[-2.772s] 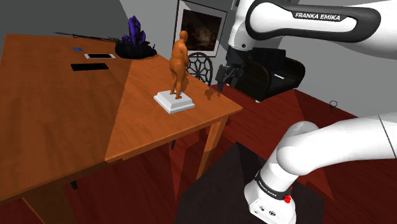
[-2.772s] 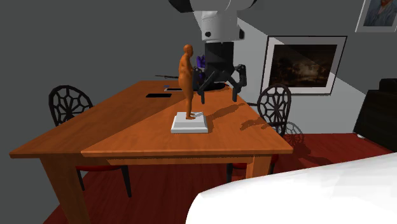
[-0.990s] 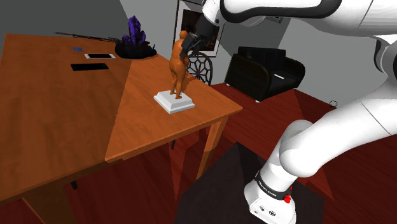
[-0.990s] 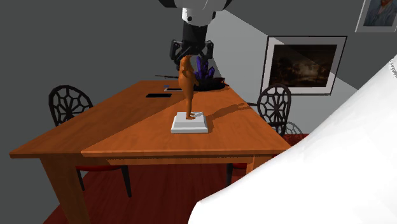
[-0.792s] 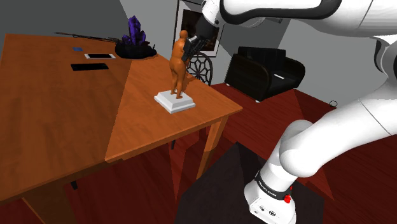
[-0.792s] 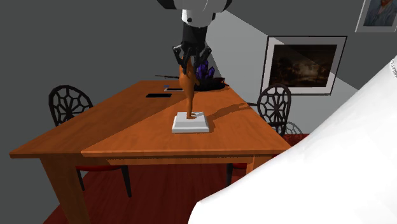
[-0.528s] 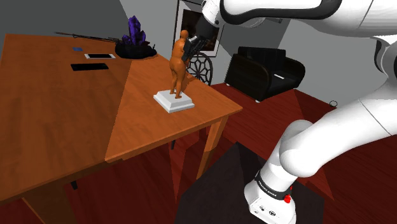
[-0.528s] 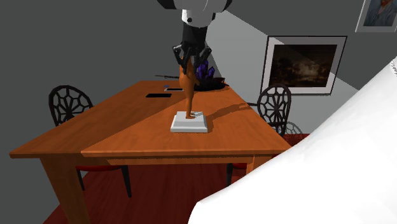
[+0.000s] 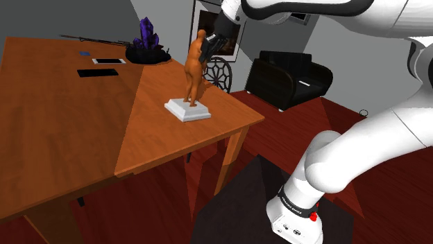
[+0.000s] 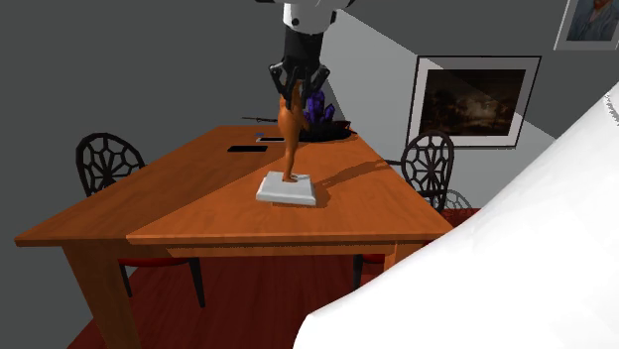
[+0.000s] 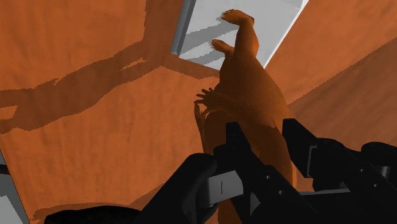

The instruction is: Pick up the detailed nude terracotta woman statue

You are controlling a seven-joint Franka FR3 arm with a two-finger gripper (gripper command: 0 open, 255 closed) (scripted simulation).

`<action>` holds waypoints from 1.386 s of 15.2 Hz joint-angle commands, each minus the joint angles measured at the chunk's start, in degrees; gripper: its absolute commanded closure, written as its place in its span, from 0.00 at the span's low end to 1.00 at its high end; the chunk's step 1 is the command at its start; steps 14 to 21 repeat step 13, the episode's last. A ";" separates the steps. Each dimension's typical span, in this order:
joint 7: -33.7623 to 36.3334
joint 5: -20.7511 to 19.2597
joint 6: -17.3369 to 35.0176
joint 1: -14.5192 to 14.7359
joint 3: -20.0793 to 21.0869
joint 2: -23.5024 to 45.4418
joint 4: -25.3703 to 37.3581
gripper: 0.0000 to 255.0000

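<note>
At the shoulder view's upper middle, the black two-finger gripper [image 9: 207, 48] clasped the orange-brown woman statue [image 9: 193, 73] by its torso. Its grey square base [image 10: 287, 188] was tilted, so the figure might pivot between the fingers and slip out.

statue [image 9: 193, 69] near the table [image 9: 69, 138] corner, crystals [image 9: 147, 38] farther back on it.

No word, number or brand but FRANKA EMIKA can be read in any view. In the wrist view the tool [image 11: 262, 130] has a small dark stroke on a pale grey block, too slight to make out as a character. In the shoulder view the arm [image 9: 333, 163] has a plain red dot near its foot, with the lettering FRANKA EMIKA beside it.
</note>
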 commanded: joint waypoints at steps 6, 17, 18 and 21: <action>0.17 -0.09 -5.23 -0.03 -0.05 0.78 6.12 1.00; 0.32 -0.16 -9.11 -0.04 -0.06 1.77 11.00 1.00; 0.32 -0.16 -9.11 -0.04 -0.06 1.77 11.00 1.00; 0.32 -0.16 -9.11 -0.04 -0.06 1.77 11.00 1.00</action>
